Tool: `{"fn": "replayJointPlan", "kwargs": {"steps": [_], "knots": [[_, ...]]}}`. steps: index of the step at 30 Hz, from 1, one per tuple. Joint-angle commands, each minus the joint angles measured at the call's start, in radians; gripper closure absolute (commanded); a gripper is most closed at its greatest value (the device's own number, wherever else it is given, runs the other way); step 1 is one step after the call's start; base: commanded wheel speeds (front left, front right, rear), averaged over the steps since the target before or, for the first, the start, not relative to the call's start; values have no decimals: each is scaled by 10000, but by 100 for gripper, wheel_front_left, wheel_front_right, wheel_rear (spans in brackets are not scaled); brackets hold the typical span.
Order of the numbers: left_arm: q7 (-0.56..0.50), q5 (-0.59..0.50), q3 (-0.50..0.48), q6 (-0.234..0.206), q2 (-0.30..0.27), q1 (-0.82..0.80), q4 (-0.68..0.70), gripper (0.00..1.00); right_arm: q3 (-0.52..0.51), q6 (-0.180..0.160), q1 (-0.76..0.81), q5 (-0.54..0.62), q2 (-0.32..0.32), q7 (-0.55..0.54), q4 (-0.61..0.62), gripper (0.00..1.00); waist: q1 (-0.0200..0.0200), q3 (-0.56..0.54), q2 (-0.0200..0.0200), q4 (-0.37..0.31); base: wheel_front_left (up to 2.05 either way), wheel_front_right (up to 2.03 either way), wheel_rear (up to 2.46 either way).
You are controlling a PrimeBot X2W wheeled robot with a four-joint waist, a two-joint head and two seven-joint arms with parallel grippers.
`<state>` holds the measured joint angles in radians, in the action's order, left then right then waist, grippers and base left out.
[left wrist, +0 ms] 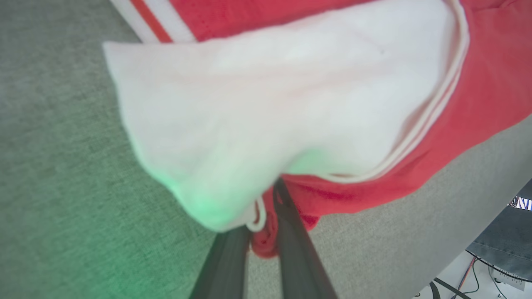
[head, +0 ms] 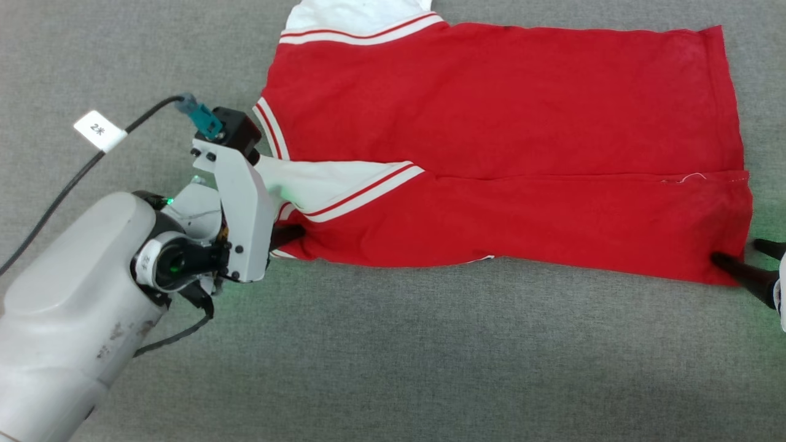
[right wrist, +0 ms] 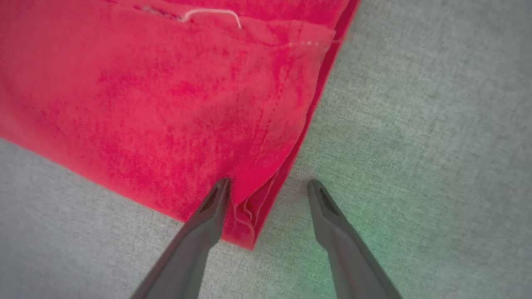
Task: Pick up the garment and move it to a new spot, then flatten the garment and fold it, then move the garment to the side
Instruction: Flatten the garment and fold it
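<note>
A small white paper tag [head: 100, 130] wrapped round the thin black cable [head: 50, 210] reads "2", followed by a star-like mark too small to identify.

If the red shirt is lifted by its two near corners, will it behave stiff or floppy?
Probably floppy: the garment lies flat in folded layers, and its white sleeve bunches above the left hand pinching it. Lifted, the middle would likely sag. It looks thin, so the open right hand, around the hem corner, may catch only one layer.
</note>
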<state>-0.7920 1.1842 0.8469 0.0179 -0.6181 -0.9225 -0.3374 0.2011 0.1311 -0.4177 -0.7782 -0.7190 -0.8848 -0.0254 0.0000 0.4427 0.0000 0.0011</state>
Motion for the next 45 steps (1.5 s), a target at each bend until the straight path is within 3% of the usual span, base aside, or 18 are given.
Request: {"fn": "replayJointPlan", "kwargs": {"steps": [1,9,15,23,31,32,33,34,35,37,38,45], "knots": [[6,-52,376,63,448,362,-173,100,123,-7,40,-75,98,31,-130,100,0,17,0,51,0,0,0],[282,128,251,271,473,608,-348,100,240,-8,239,-282,96,144,-351,100,0,-345,0,34,0,0,0],[634,325,80,265,-53,1256,205,100,189,-8,868,-527,-110,9,-149,100,0,-896,0,3,0,0,0],[1233,404,-48,-313,-1148,2811,2266,100,-360,-8,2350,-687,-518,-2,640,100,0,-1296,0,71,0,0,0],[1812,337,-194,-1101,-1989,4020,4234,100,-1234,-8,3743,-491,-316,-223,1594,100,0,-1307,0,139,0,0,0],[1895,370,-240,-1155,-2010,4110,4352,100,-1338,-8,3832,-429,-246,-177,1704,98,0,-1313,0,139,0,0,0],[1988,430,-288,-1210,-2021,4198,4432,100,-1429,-8,3869,-373,-151,-60,1782,56,0,-1320,0,133,0,0,0],[2106,476,-344,-1225,-2002,4248,4496,75,-1541,-8,3871,-294,-28,81,1840,19,0,-1337,0,129,0,0,0],[2280,504,-448,-1267,-1989,4320,4530,55,-1582,-7,3886,-268,60,199,1950,0,0,-1363,0,120,0,0,0],[2717,480,-641,-1308,-1971,4449,4618,7,-1767,-7,3836,-167,285,572,2094,0,0,-1413,0,107,0,0,0],[3060,469,-799,-1351,-1915,4523,4657,0,-1914,-8,3793,-105,400,793,2112,0,0,-1428,0,116,0,0,0],[6289,-282,-1977,-1782,-1482,5209,4782,0,-2846,-7,3437,686,1141,3001,2136,0,0,-1491,0,436,0,0,0]]}}
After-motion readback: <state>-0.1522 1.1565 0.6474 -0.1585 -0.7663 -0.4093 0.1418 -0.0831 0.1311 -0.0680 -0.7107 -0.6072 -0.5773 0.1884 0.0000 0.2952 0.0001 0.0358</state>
